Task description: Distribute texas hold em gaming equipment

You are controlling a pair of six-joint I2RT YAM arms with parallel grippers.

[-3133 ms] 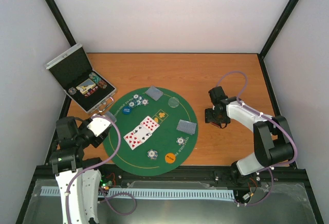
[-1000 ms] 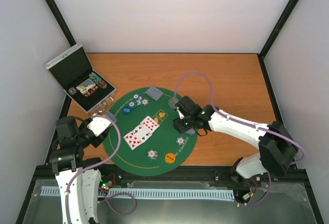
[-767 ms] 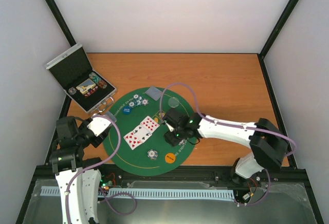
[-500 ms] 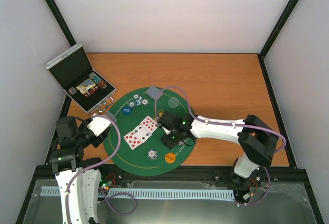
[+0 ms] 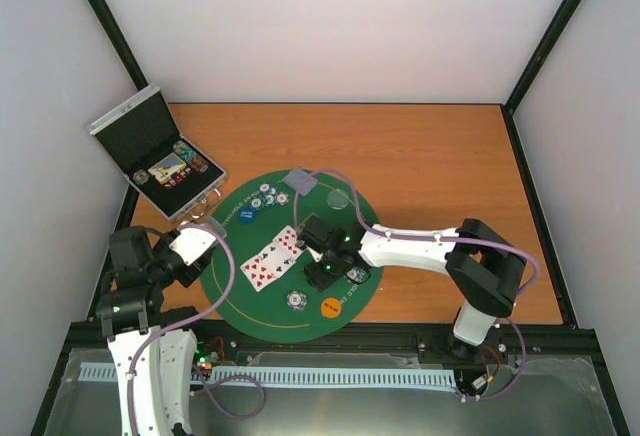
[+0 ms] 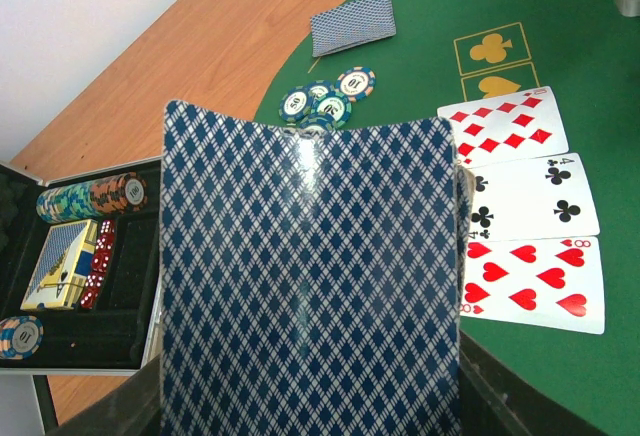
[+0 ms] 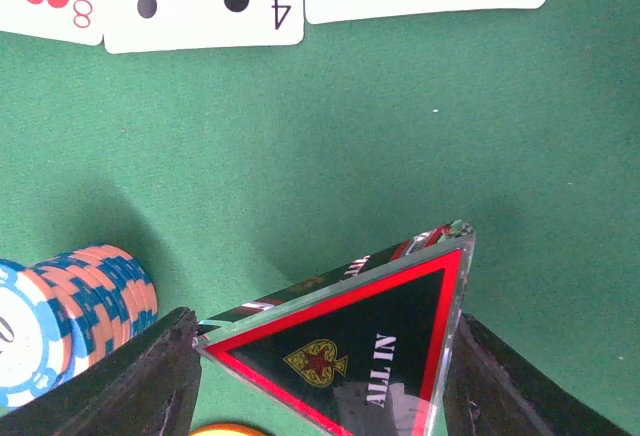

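Chips (image 6: 90, 199) sit in the case (image 5: 135, 136); left hand (image 6: 310, 396) is clamped on a deck of cards. Three face-up cards (image 6: 520, 226) and chip stacks (image 5: 268, 196) lie on the mat (image 5: 235, 301). Right hand (image 7: 320, 376), clamped on the triangle (image 7: 350, 341) over the mat, has yet to place it, so roughly mid-task.

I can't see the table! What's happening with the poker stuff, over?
Left gripper shut on a deck of cards. Right gripper shut on the black triangle, over the green mat. Chip stack close beside it.
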